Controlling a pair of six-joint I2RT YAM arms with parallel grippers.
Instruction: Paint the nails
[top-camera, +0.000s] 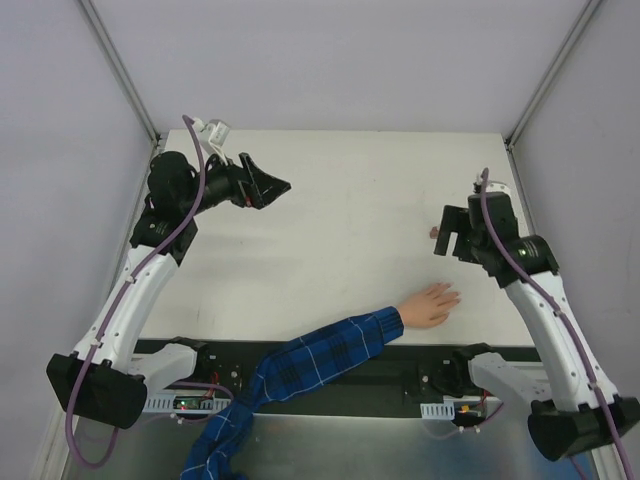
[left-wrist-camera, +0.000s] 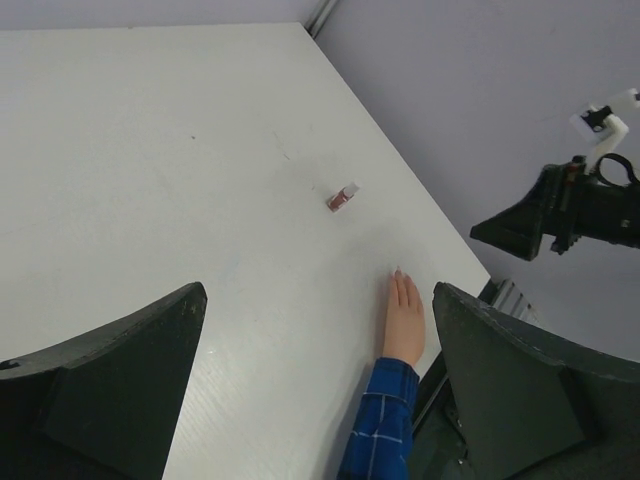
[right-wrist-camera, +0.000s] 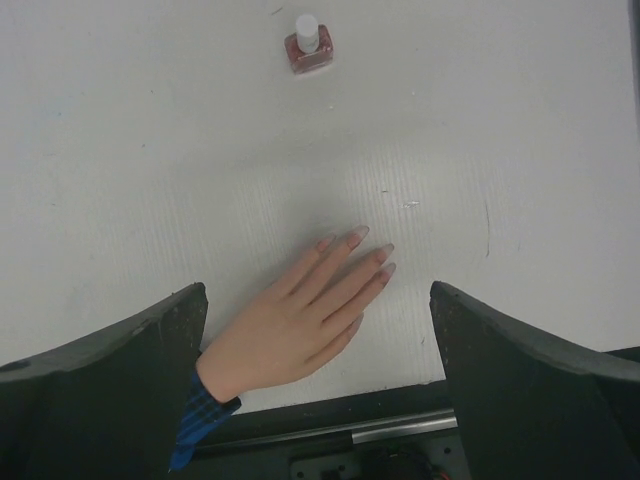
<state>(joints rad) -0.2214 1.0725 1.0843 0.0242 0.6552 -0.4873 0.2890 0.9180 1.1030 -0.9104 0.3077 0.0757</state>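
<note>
The right gripper was seen with its jaws wide open and empty, raised above the hand. This hand was laid palm down on the white table at the near right, with the plaid sleeve behind it. The nails appeared unpainted and were pointed to the right. The capped nail polish bottle was found beyond them, well apart. The left gripper was also open and empty, at the far left. It was judged that the bottle should first be gripped squarely by its body, so that the cap could be unscrewed without spilling.
</note>
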